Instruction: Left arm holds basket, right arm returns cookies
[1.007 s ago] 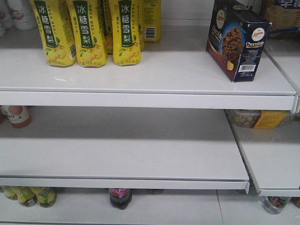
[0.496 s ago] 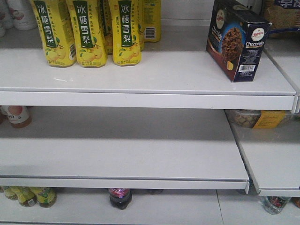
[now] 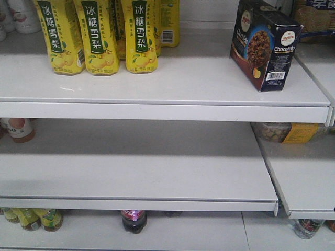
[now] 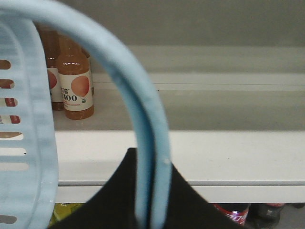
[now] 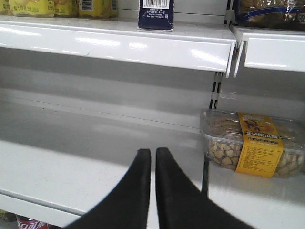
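The cookies (image 3: 264, 44), a dark navy-and-brown carton, stand upright at the right end of the upper shelf (image 3: 172, 83). Only the carton's barcode end (image 5: 156, 14) shows at the top of the right wrist view. My right gripper (image 5: 153, 151) hangs lower, in front of the middle shelf, shut with nothing between its fingers. The left gripper (image 4: 151, 160) is shut on the light blue handle (image 4: 143, 109) of the basket, and the slotted basket wall (image 4: 33, 143) fills the left of that view. Neither arm shows in the front view.
Yellow pear-drink bottles (image 3: 97, 36) line the upper shelf's left. A clear tub of nuts with a yellow label (image 5: 248, 148) sits on the neighbouring shelf to the right. Orange drink bottles (image 4: 75, 83) stand at the middle shelf's left. A cola bottle (image 3: 134, 219) is on the bottom shelf.
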Motion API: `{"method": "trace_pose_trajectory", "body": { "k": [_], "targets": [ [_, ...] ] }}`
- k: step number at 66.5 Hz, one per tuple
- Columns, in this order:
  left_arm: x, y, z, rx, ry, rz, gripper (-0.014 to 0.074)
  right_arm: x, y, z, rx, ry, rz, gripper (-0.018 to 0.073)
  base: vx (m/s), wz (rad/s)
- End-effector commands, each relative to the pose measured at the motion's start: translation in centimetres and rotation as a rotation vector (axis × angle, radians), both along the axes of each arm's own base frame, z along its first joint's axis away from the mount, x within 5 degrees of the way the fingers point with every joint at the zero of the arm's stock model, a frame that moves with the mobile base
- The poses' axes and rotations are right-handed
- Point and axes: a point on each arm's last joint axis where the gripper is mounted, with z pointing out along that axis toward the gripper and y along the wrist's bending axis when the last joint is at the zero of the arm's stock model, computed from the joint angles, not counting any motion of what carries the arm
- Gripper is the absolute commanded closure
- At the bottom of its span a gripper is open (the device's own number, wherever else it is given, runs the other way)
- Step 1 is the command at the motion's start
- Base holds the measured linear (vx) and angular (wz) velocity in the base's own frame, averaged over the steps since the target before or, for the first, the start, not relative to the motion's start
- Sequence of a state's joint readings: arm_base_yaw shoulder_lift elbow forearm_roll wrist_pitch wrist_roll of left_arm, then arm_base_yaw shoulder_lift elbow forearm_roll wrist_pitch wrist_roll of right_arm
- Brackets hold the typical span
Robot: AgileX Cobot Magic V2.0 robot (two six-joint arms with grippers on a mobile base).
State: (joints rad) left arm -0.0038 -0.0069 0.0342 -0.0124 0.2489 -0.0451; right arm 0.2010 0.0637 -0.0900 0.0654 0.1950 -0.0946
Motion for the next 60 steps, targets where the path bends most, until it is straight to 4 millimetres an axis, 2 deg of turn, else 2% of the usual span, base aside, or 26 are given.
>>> {"method": "trace_pose_trajectory", "body": {
  "k": [1, 60],
  "targets": [
    [-0.13, -0.02, 2.0, 0.032, -0.154, -0.009, 0.0599, 0.05, -0.07, 1.49, 0.003, -0.091, -0.009, 0.0566, 0.0, 0.0],
    [-0.12, 0.01, 2.07, 0.033, -0.152, -0.004, 0.0599, 0.0, -0.08, 1.31, 0.003, -0.094, -0.01, 0.0566, 0.0, 0.0]
  ]
}}
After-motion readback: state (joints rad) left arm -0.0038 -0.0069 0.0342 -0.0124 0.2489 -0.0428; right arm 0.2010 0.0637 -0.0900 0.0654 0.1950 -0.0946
